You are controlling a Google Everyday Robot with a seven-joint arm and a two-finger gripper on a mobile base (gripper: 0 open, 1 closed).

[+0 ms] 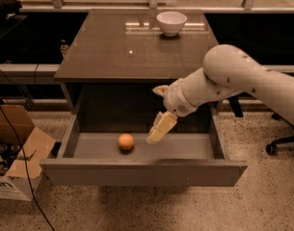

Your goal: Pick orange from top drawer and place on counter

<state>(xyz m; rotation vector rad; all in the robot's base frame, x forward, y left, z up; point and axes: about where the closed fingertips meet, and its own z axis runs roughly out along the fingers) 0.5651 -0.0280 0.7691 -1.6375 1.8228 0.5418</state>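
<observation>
The small round orange fruit (pixel 126 141) lies on the bare grey floor of the wide, shallow grey-brown top drawer (pixel 141 173), left of centre and nearer the front panel than the back. The drawer stands pulled fully out from the cabinet, with its floor exposed from side to side. The white robot arm (pixel 243 78) enters from the right and reaches down across the front edge of the glossy grey-brown rectangular counter (pixel 113 52) into the drawer opening. The two-finger gripper (pixel 155 113) hangs over the drawer, just right of the orange and above it. Its cream-coloured fingers (pixel 161 128) are spread apart with nothing between them. The lower finger slants down and to the left, and its tip is near the drawer floor beside the orange. It does not appear to touch the fruit. The upper finger shows as a short stub near the underside of the counter edge. On the counter a round white bowl (pixel 171 22) sits upright near the back edge, right of centre, well apart from the arm. Left of the cabinet an open brown cardboard box (pixel 14 150) rests on the speckled floor (pixel 262 201), and a thin black cable (pixel 15 143) runs across it. At the right edge the dark wheeled base of an office chair (pixel 279 141) is partly in view.
</observation>
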